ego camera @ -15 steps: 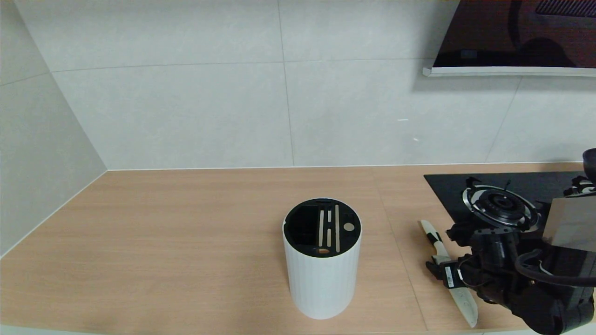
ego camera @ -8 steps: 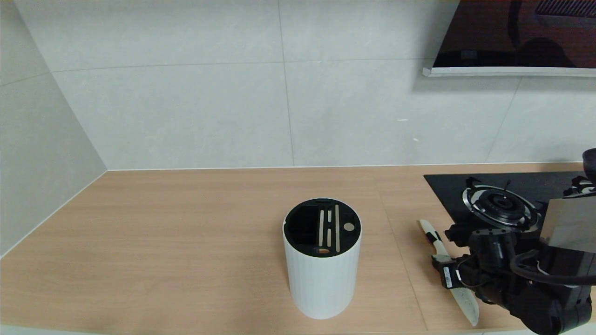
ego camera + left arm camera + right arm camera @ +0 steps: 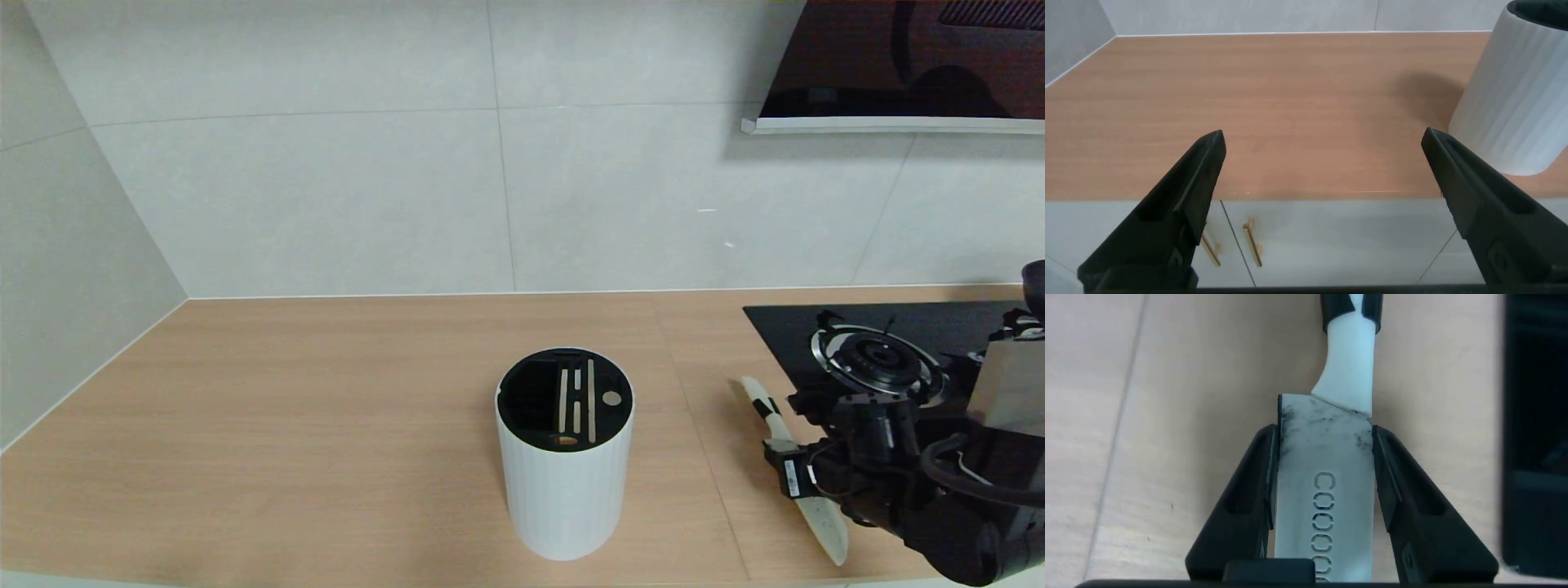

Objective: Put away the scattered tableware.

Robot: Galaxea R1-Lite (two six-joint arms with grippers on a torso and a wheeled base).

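A white knife (image 3: 823, 523) with a cream handle banded in black lies slanted over the wooden counter, right of the holder and beside the stove. My right gripper (image 3: 790, 467) is shut on its blade just below the handle. In the right wrist view the two black fingers (image 3: 1249, 490) press both sides of the white knife (image 3: 1327, 449). The white cylindrical knife holder (image 3: 563, 482) with a black slotted top stands mid-counter. My left gripper (image 3: 1323, 212) hangs open and holds nothing at the counter's front edge, left of the knife holder (image 3: 1519, 90).
A black gas stove (image 3: 873, 359) with a round burner sits at the back right, under a range hood (image 3: 898, 65). Tiled walls close the counter (image 3: 326, 408) at the back and left. Cabinet doors with gold handles (image 3: 1253, 242) are below the front edge.
My right gripper has closed and risen slightly, carrying the knife with it. The holder and the left gripper have stayed put.
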